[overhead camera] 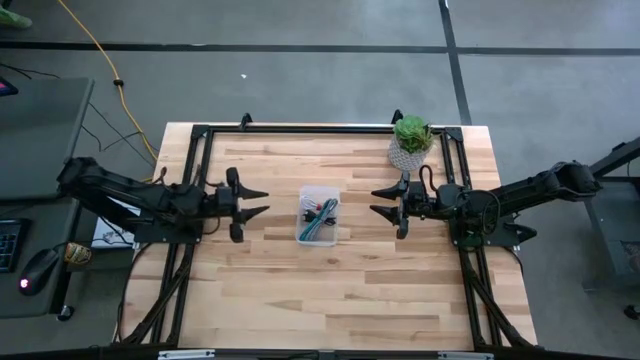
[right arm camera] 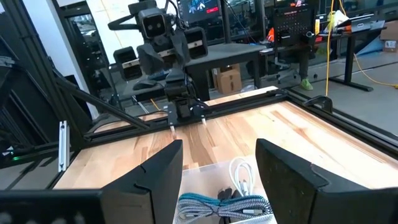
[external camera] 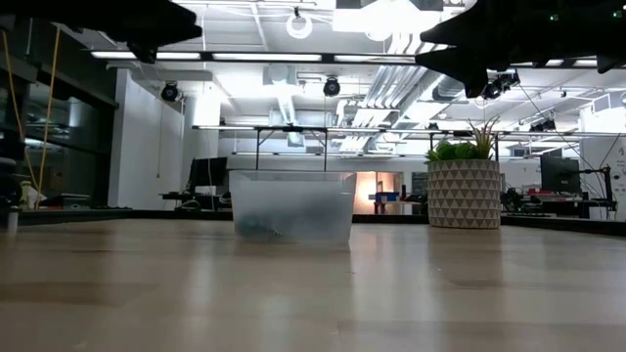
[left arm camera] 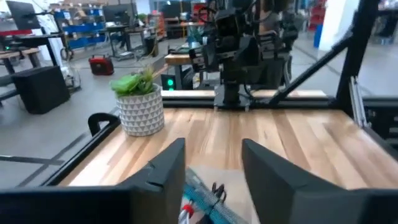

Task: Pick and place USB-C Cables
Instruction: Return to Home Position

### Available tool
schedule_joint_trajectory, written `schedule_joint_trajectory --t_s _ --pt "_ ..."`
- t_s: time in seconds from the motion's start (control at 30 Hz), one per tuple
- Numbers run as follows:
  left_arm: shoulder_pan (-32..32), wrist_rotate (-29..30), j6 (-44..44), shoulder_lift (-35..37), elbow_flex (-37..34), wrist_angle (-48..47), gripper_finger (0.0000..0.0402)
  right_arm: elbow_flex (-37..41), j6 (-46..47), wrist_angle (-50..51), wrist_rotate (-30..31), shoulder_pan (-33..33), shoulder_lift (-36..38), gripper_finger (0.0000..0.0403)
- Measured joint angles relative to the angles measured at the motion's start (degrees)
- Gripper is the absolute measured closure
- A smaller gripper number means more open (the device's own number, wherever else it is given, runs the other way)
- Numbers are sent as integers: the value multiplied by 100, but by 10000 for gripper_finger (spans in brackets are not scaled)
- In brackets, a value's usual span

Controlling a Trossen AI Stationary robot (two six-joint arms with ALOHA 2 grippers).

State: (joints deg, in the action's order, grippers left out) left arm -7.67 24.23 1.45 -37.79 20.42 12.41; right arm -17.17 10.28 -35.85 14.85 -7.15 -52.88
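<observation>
From where I stand, the picking looks finished. The USB-C cables (overhead camera: 320, 213) lie heaped inside the clear plastic tub (external camera: 293, 205) in the middle of the table (overhead camera: 380, 290), and I can spot none out on the bare wood.

The left tool (overhead camera: 266, 201) hangs just left of the tub and the right tool (overhead camera: 373, 201) just right of it. They face each other across it, both raised off the wood. Each has its fingers partly open, with nothing between them.

My guess is that the step in hand is the retreat to rest. That would call for each arm to fold back toward its own side with the tool released. The right arm would need to mind the potted plant (overhead camera: 410, 143) standing just beyond it at the far right. Neither should nudge the tub on the way.

As for how the cables lie, the right wrist view shows the teal-blue cable (right arm camera: 224, 203) stretched across the tub's width. A looped white cable (right arm camera: 239, 174) sits beside it on the side toward the left arm. From above, the heap as a whole runs roughly along the tub's length, near to far, on a slight slant. I can also see dark and red strands in it. Which way any plug points I cannot tell, and I cannot pick out a grey cable in the tangle.
</observation>
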Motion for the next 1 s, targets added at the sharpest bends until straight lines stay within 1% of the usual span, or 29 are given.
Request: schedule_joint_trajectory --t_s 0.07,0.17,0.2,0.23,0.3,0.4,0.57,0.67,0.8,0.9,1.0 --pt "0 52 72 280 129 -511 297 0 0 8 0 0 0 208" --pt "3 122 72 793 195 -1068 369 0 11 14 0 -1 0 208" --pt "3 124 70 983 195 -1220 385 0 10 14 0 0 0 208" --pt "11 124 57 1169 195 -1353 391 0 -2 14 0 -1 0 208" --pt "16 130 -15 1501 174 -1518 389 0 3 16 0 1 0 208" --pt "16 145 -36 1955 -164 -1465 398 0 17 16 0 1 0 208" --pt "68 129 27 2655 -1092 -634 400 0 20 14 0 -1 0 208" --pt "171 -70 -4 3030 -1332 -548 401 0 20 14 0 -1 0 208" --pt "262 -116 -253 3419 -1660 -561 401 0 20 14 -1 -1 0 208" --pt "281 -362 -370 3643 -1968 -375 401 0 20 14 0 1 0 208" --pt "318 -389 -540 3762 -1984 -736 401 0 31 27 0 1 0 208"
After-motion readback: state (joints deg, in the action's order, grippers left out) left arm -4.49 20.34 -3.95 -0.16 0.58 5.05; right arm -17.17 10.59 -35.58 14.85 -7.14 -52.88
